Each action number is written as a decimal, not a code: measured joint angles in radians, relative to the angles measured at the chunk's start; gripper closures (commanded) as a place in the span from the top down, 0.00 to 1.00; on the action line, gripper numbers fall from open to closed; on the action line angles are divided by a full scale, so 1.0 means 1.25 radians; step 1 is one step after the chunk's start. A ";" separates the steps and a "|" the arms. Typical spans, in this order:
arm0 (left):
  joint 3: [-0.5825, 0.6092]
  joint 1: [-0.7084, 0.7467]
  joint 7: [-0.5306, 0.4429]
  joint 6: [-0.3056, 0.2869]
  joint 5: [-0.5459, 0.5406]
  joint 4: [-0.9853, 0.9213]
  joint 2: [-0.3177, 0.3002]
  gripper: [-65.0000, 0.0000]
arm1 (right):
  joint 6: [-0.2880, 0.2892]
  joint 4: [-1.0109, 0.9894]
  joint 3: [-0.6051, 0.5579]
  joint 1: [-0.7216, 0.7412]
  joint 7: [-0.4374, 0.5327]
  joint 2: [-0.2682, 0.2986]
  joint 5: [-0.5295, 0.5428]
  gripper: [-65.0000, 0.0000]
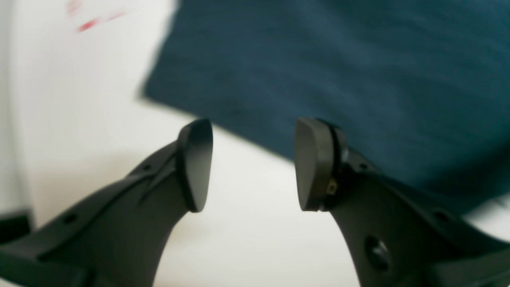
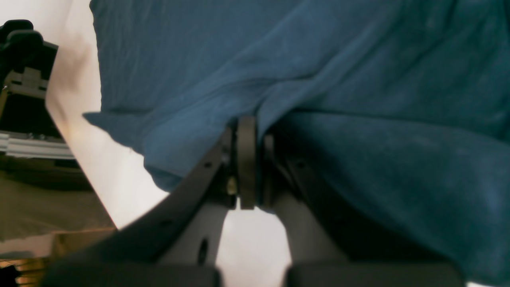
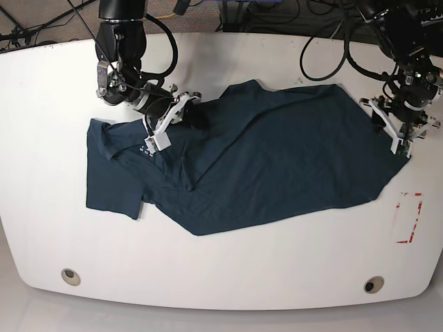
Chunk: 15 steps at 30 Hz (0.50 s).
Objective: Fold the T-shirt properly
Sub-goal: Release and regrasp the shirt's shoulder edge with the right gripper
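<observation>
While the near rim of the white table (image 3: 208, 290) lay bare, the T-shirt (image 3: 277, 159) was spread across the middle of it, its long axis running from nine o'clock to three o'clock in the base view, with the neck and sleeves toward nine and the hem toward three. One sleeve sat flat at about eight o'clock, and the lower edge sagged in a loose diagonal toward six, so the cloth was far from squared. Farther back, at ten o'clock, the right gripper (image 3: 181, 105) was clenched on a bunch of the shirt near the collar; its wrist view showed the pads pressed together with blue fabric pinched and draped over them. Over at three o'clock, the left gripper (image 3: 396, 126) hovered at the hem corner with its jaws parted and nothing between them, the cloth edge lying just beyond the fingertips (image 1: 196, 163) toward one o'clock in its own view. Judging by this, each arm stood at its own end of the long axis, and the coming move probably hinged on the left one reaching slightly forward to catch that hem.
</observation>
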 measured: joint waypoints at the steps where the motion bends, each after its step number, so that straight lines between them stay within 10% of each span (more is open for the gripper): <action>1: -0.016 -0.027 0.001 0.000 0.017 -0.027 0.004 0.48 | 0.000 0.019 0.001 -0.005 0.000 0.001 0.002 0.00; 15: -0.086 -0.269 -0.002 0.000 0.117 -0.414 -0.074 0.48 | 0.001 0.152 0.002 -0.086 0.000 0.049 0.003 0.00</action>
